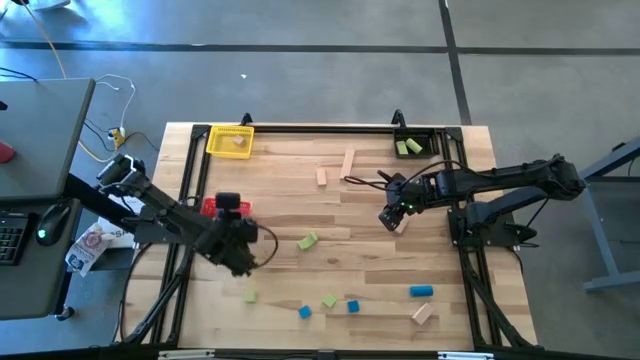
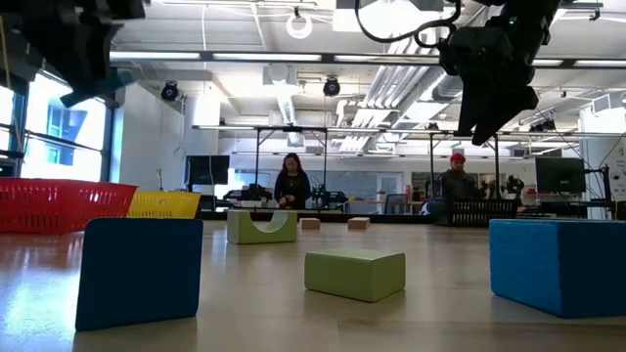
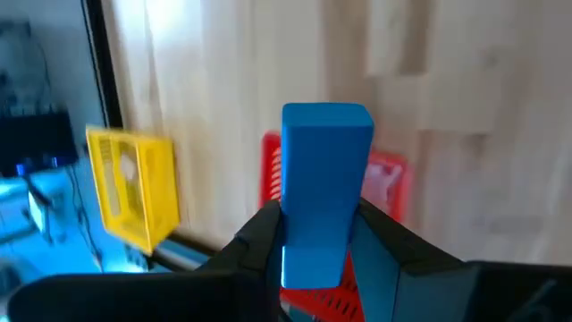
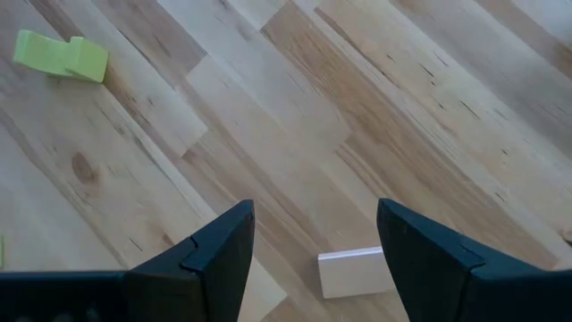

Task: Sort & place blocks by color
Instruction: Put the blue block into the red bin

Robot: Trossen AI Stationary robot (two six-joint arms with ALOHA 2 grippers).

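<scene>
From the left, my left gripper [image 1: 238, 250] hung over the bench [image 1: 300, 200] at about 8 o'clock. Its jaws were pinched narrow on a blue block [image 3: 326, 192], holding the lower half with the upper half standing clear. The red bin [image 1: 212, 207] lay just beyond it at 9 o'clock.

The blocks looked like painted wood, so I judged them light, rigid and not fragile. Their smooth faces might slip a little. I would take each across two flat parallel sides, and a bar across its short width near the middle.

My count of blue was four: the held one and three on the bench near 6 o'clock [image 1: 305, 312], [image 1: 352, 306], [image 1: 421, 291].

Light green came to five: three loose [image 1: 248, 296], [image 1: 307, 241], [image 1: 329, 300] and what looked like two in the black bin [image 1: 432, 133] at 1 o'clock.

Plain tan also came to five. One was in the yellow bin [image 1: 214, 142] at 11 o'clock, and a short oblong block and a bar [image 1: 348, 162] sat toward 12. One lay at 5 o'clock [image 1: 423, 313], and a tan block [image 4: 353, 271] lay below my right gripper [image 4: 315, 215].

That gripper hovered right of centre at about 3 o'clock, its jaws spread wide and holding nothing.
</scene>
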